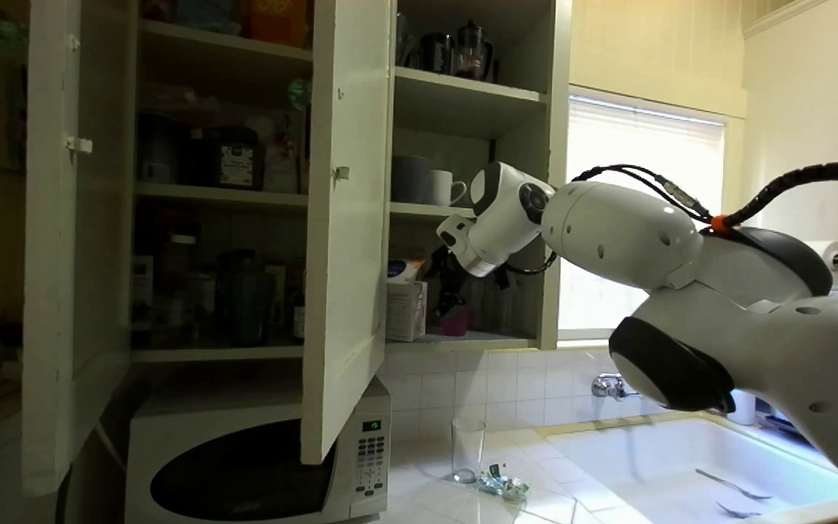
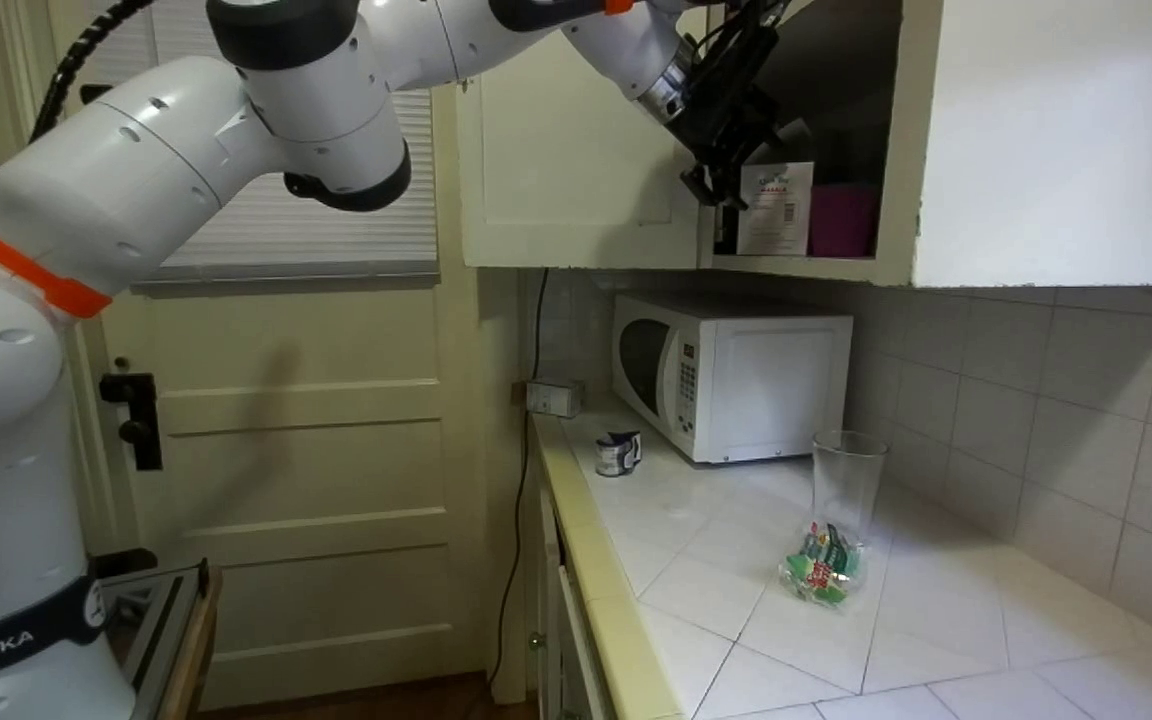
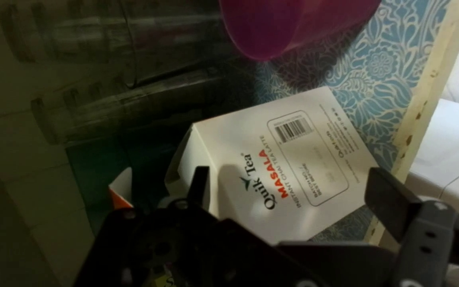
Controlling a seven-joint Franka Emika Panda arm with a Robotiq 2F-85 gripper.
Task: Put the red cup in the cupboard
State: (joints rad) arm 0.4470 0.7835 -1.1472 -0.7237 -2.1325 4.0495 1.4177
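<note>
1. The claw (image 3: 289,183) first: it's spread wide, fingers (image 3: 201,187) well apart in the wrist view.
2. One white tea box (image 3: 281,159) shows in the gap past the fingertips. Honestly can't tell if either finger is brushing it.
3. One red cup (image 3: 297,24), more magenta tbh. It's standing on the lower shelf in the cupboard (image 1: 470,84), just beside the tea box, with a strip of blue patterned liner (image 3: 383,75) showing between them. It's clear of the claw, and you can spot it in both exterior views.
4. Two doors (image 1: 350,240) swung out in an exterior view.
5. Next shelf up: one white mug (image 1: 442,188) and one dark cup (image 1: 410,178).
6. Counter (image 2: 946,620): one microwave (image 2: 771,390), one tall clear glass (image 2: 844,480), plus some shiny wrapped bits (image 2: 824,568) too jumbled to count.
7. Sink (image 1: 681,437): two pieces of cutlery (image 1: 732,483).
8. Glassware (image 3: 161,36) behind the cup's too dim to count.
</note>
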